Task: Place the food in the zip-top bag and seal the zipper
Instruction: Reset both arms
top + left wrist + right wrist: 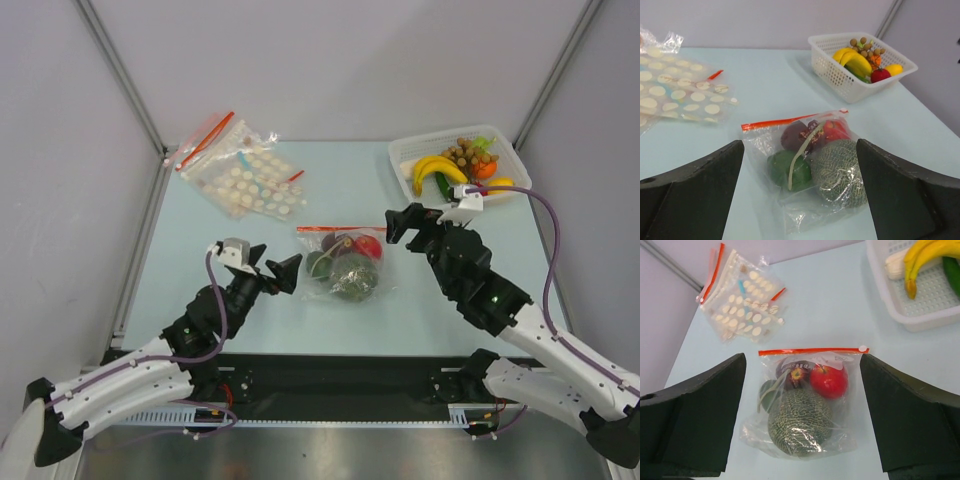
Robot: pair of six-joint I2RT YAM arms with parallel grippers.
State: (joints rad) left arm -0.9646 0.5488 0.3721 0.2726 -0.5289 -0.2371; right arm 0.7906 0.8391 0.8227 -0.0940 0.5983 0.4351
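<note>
The clear zip-top bag (343, 263) lies flat at the table's middle with its red zipper strip (340, 229) along the far edge; it also shows in the wrist views (810, 165) (805, 405). Inside are a rough grey-green ball (799, 422), a shiny red fruit (829, 381), a dark red piece (792, 376) and a dark green ball (767, 392). The strip (812, 351) runs straight across the mouth and looks pressed together. My left gripper (273, 266) is open just left of the bag. My right gripper (408, 222) is open just right of it. Neither touches it.
Two clear bags with pale discs (245, 175) lie at the back left. A white basket (462, 165) with yellow bananas, a brown grape bunch and other produce stands at the back right.
</note>
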